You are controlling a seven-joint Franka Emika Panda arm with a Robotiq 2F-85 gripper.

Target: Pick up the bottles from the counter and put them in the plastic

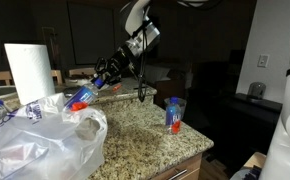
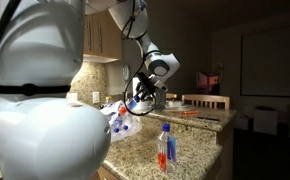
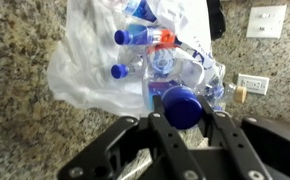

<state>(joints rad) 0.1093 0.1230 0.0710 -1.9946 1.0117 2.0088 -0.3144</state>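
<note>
I can't read a single word or number from here. The standing bottle (image 1: 172,115) (image 2: 164,148) shows a blue-and-white label with red in both exterior views, but the print is too small to read. The gripped bottle (image 1: 82,96), toward 9 o'clock in an exterior view, has a label that is only a blur. In the wrist view, the labels on the bagged bottles (image 3: 145,50) at 12 o'clock smear behind the plastic bag (image 3: 80,75).

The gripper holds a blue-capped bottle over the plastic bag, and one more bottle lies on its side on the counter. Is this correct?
Not quite: the other bottle stands upright on the counter, as both exterior views show. The rest is right: the gripper has its jaws shut on a blue-capped bottle over the plastic bag.
</note>
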